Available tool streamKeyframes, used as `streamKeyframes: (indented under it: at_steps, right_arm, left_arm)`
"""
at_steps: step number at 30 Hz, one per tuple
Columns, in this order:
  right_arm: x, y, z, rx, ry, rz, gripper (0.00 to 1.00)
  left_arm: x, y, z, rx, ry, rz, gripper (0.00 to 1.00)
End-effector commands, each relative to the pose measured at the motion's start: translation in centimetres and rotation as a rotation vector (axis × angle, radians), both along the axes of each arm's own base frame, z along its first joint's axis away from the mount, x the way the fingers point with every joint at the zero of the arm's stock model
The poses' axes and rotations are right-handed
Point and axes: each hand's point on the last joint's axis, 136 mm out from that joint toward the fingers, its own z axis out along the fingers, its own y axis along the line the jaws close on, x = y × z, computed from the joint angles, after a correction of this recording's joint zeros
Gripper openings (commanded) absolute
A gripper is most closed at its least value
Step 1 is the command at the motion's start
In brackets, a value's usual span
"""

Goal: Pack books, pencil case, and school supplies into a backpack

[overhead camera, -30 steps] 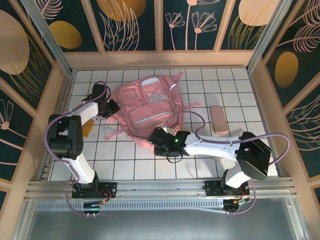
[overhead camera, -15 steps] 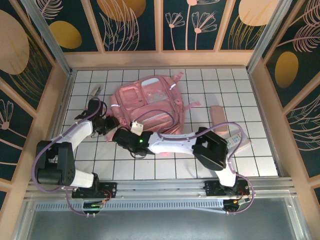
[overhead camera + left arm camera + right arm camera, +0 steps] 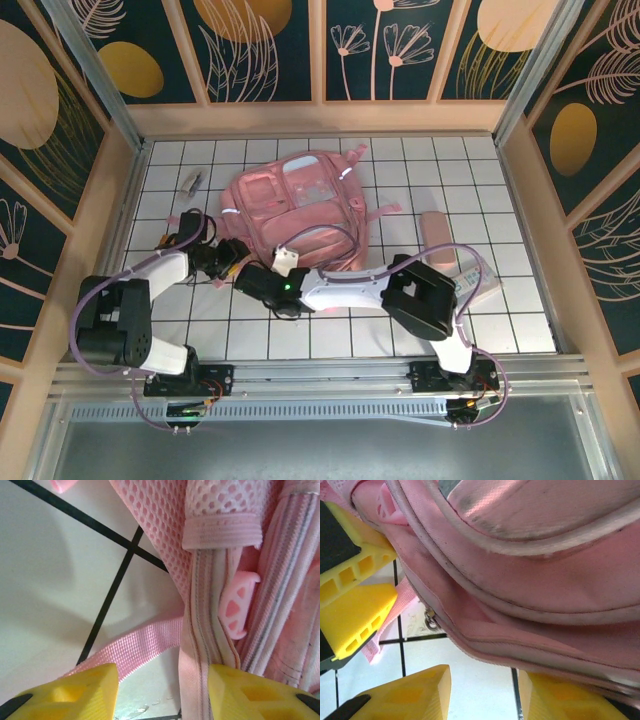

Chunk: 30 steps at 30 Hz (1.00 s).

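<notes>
Toward the table's (image 3: 500, 335) left edge, the left gripper (image 3: 162, 682) and right gripper (image 3: 482, 692) nose the backpack (image 3: 295, 205), jaws spread.

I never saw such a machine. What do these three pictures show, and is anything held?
Two robot arms are bolted to a tiled table. One picture looks down from above; the other two come from a camera on each wrist, so the yellow blocks are fingers. A pink backpack lies flat, with a pinkish case to its right and a small grey piece to its left. The left tool stands open over the straps; the right tool stands open at the backpack's edge. Nothing is held.
</notes>
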Motion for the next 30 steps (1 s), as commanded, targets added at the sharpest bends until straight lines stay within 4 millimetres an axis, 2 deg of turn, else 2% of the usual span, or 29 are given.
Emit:
streamKeyframes:
  at_steps: [1, 7, 11, 13, 19, 20, 21, 23, 26, 28, 29, 30]
  right_arm:
    - [0.3, 0.0, 3.3, 0.070, -0.052, 0.046, 0.39]
    - [-0.4, 0.0, 3.5, 0.083, -0.048, 0.102, 0.35]
    - [-0.6, 0.5, 2.8, 0.086, -0.029, 0.100, 0.35]
    - [-0.5, 0.7, 2.6, 0.086, -0.028, 0.088, 0.35]
    - [-0.4, 0.7, 2.0, 0.098, -0.013, 0.038, 0.36]
    - [-0.4, 0.7, 2.1, 0.100, -0.016, 0.038, 0.36]
    - [-0.4, 0.8, 2.1, 0.104, -0.017, 0.045, 0.36]
    - [-0.6, 0.9, 1.9, 0.098, -0.010, 0.058, 0.36]
    - [-0.8, 1.2, 1.3, 0.071, 0.009, 0.074, 0.38]
    - [-1.0, 0.9, 0.8, 0.022, 0.016, 0.063, 0.57]
    - [-1.0, 0.4, 0.5, -0.016, 0.018, 0.031, 0.63]
    - [-1.0, 0.1, 0.4, -0.042, 0.015, 0.013, 0.65]
  left_arm:
    - [0.4, -1.2, 0.9, -0.098, -0.027, 0.022, 0.50]
    - [1.2, -1.0, 2.9, -0.110, -0.085, 0.077, 0.49]
    - [0.9, -0.9, 3.6, -0.124, -0.106, 0.120, 0.49]
    - [0.5, -0.9, 3.2, -0.118, -0.107, 0.134, 0.49]
    - [0.3, -1.6, -0.2, -0.119, -0.033, 0.114, 0.48]
    - [0.6, -1.8, -0.3, -0.126, -0.030, 0.108, 0.43]
    - [0.9, -1.8, -0.4, -0.128, -0.034, 0.106, 0.32]
    - [1.4, -1.9, 0.0, -0.129, -0.045, 0.107, 0.02]
    - [1.5, -1.7, 1.5, -0.117, -0.055, 0.111, 0.00]
    - [1.1, -1.8, 2.8, -0.131, -0.037, 0.123, 0.00]
    - [0.6, -2.1, 3.4, -0.162, -0.011, 0.129, 0.00]
    - [0.1, -2.9, 4.0, -0.207, 0.013, 0.116, 0.00]
